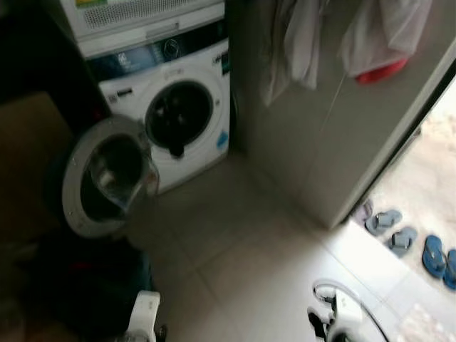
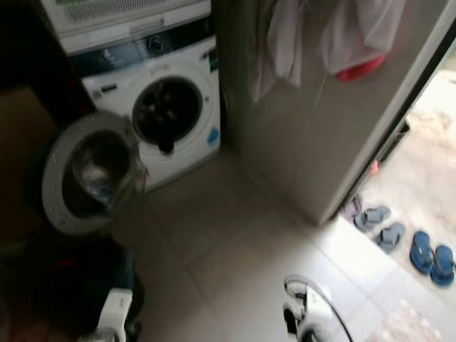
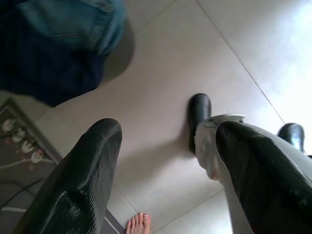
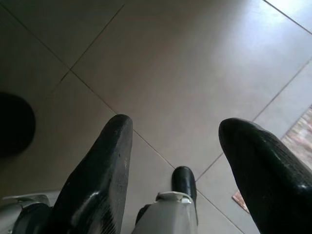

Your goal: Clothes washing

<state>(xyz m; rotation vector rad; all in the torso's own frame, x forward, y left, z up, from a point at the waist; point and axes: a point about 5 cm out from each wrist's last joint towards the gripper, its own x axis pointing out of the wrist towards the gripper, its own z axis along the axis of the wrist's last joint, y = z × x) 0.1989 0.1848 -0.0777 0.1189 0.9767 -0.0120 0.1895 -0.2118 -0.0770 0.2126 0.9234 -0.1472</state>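
A white front-loading washing machine stands against the back wall, under another white appliance stacked on top of it. Its round door with the grey rim is swung fully open toward the robot's left, and the dark drum opening is exposed. A small dark piece hangs at the lower edge of the opening; I cannot tell what it is.

On the light tiled floor, in the shade below the open door, lies a dark heap of clothes. In the left wrist view it appears as blue denim and dark navy fabric, lying on the tiles beside a grey patterned mat.

The left hand hangs low near this heap, its two black fingers spread apart and holding nothing. The right hand also points down at the bare tiles, with its fingers spread and empty. The other hand's black fingers are visible in each wrist view, and the bare toes of a person show at the edge of the mat.

To the right of the machine, pale garments hang against a grey wall. By the bright doorway, several blue and grey slippers lie on the floor.
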